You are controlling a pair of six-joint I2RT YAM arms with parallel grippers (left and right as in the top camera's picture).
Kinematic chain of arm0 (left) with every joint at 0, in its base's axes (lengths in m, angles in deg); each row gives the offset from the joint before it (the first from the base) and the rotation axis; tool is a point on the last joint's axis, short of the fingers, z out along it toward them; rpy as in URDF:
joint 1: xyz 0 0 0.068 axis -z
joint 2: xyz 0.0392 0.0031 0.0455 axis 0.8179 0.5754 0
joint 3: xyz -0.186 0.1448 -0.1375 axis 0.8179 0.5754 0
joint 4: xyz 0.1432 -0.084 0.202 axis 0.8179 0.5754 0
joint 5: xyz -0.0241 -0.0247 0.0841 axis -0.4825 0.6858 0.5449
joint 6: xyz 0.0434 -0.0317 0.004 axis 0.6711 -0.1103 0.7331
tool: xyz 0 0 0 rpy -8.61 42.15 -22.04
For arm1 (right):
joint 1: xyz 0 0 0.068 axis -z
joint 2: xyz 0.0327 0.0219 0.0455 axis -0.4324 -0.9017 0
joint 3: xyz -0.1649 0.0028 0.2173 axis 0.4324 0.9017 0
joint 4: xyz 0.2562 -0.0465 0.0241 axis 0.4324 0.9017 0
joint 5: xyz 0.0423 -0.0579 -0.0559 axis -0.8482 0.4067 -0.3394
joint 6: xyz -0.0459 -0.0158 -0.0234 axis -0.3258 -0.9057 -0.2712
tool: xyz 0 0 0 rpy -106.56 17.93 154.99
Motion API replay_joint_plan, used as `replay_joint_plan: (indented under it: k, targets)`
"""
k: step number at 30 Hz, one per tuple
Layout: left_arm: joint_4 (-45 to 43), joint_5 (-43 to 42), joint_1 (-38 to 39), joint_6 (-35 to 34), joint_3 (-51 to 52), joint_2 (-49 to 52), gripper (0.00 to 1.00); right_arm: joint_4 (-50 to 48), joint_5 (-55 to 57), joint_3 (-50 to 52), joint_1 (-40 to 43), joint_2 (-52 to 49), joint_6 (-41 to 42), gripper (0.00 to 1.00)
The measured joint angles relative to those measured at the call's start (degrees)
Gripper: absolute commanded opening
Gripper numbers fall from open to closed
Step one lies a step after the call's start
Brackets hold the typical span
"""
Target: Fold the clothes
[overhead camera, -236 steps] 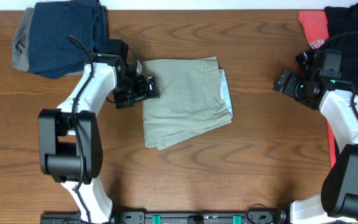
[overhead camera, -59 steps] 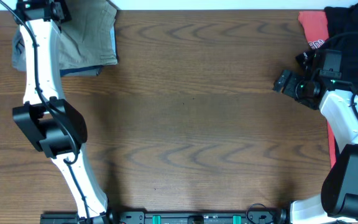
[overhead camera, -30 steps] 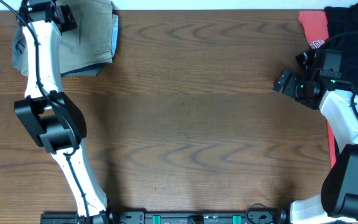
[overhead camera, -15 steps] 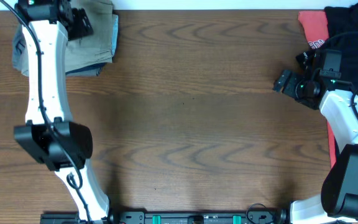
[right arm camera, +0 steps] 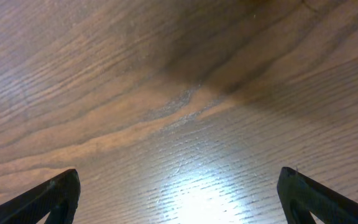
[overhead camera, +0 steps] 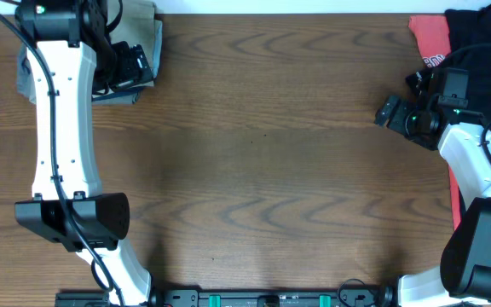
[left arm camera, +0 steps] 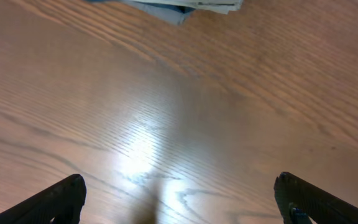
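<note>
The folded khaki shorts (overhead camera: 147, 26) lie at the far left corner on top of the navy garment (overhead camera: 118, 95), mostly hidden by my left arm. Their edge shows at the top of the left wrist view (left arm camera: 185, 6). My left gripper (overhead camera: 135, 64) is open and empty, raised high just in front of the pile; its fingertips spread wide over bare wood (left arm camera: 179, 199). My right gripper (overhead camera: 388, 111) is open and empty at the right side, over bare wood (right arm camera: 179, 199).
A red printed shirt (overhead camera: 429, 38) and a black shirt (overhead camera: 484, 34) lie at the far right corner behind my right arm. A grey cloth edge (overhead camera: 24, 77) shows left of the pile. The wooden table (overhead camera: 262, 170) spreads between the arms.
The shorts went from the table's middle to the far left pile. My left gripper has let go and drawn up and back off the pile. The right arm has not moved.
</note>
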Motion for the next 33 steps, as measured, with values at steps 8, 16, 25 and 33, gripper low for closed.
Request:
replay_joint_plan:
  k: [8,16,25,33]
  targets:
    - [0.02,-0.98,0.00,-1.42,0.00,-0.02,0.98,0.02,0.00,0.00,0.00,0.00,0.00,0.99]
    - [0.02,-1.07,0.00,-1.42,0.00,-0.02,0.98,0.02,0.00,-0.02,0.00,0.00,0.00,0.99]
    - [0.02,-1.07,0.00,-1.44,0.00,-0.02,0.98,0.00,0.00,-0.02,0.00,0.00,0.00,0.99]
    - [0.02,-1.07,0.00,-1.44,0.00,-0.04,0.98,0.00,0.00,-0.02,0.00,0.00,0.00,0.99]
